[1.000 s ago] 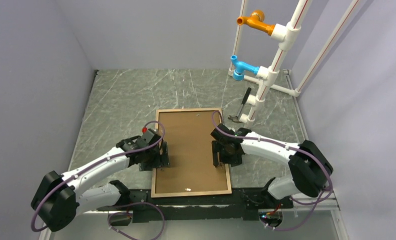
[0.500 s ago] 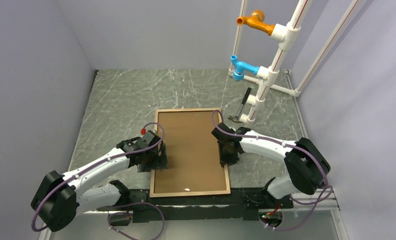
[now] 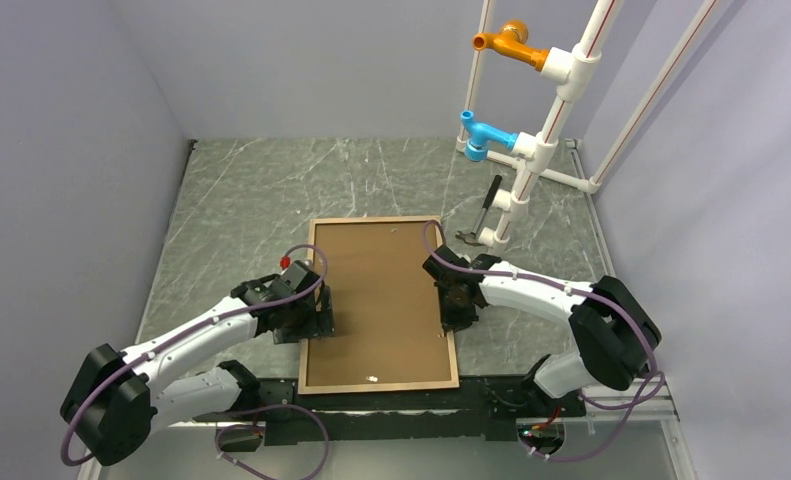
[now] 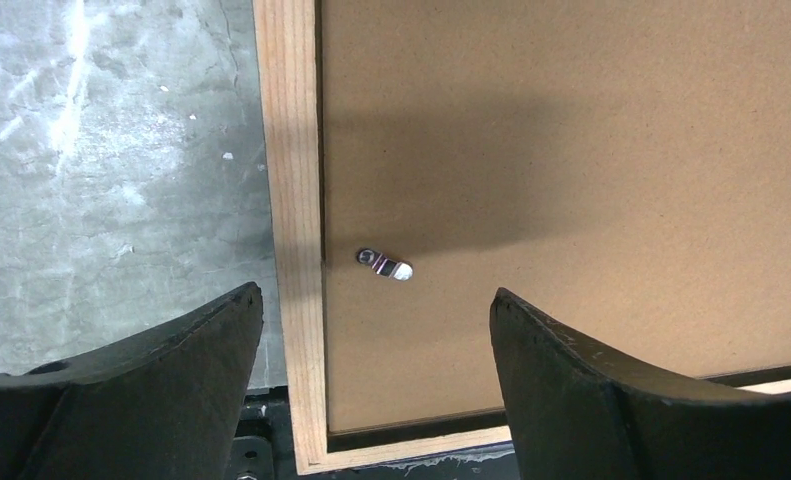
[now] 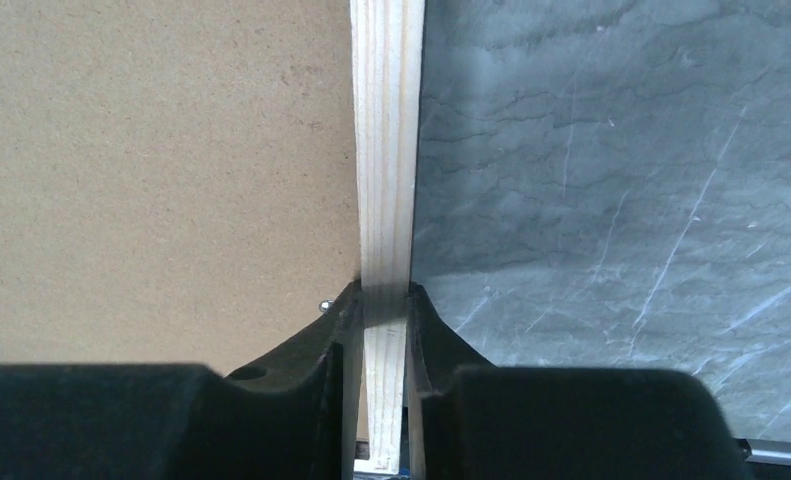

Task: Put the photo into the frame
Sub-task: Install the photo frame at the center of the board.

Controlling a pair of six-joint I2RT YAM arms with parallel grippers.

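Counter [image 3: 241, 190]: grey stone look. It carries one frame, one board, one hammer and one pipe stand.
Pipe stand [image 3: 556, 100]: white, at the far right, with one orange and one blue end piece.
Frame [image 3: 376, 219]: lies flat in the middle, wood back up, between two arms.
Backing board [image 3: 381, 290]: brown, fills the frame.
Right tool [image 5: 384, 290]: pinching the frame's right rail.
Left tool [image 4: 376, 300]: fingers spread wide over the left rail.
Hammer [image 3: 486, 210]: by the stand's foot, near the frame's far right corner.
Clip [image 4: 386, 266]: small and shiny, on the board, just beside the rail.
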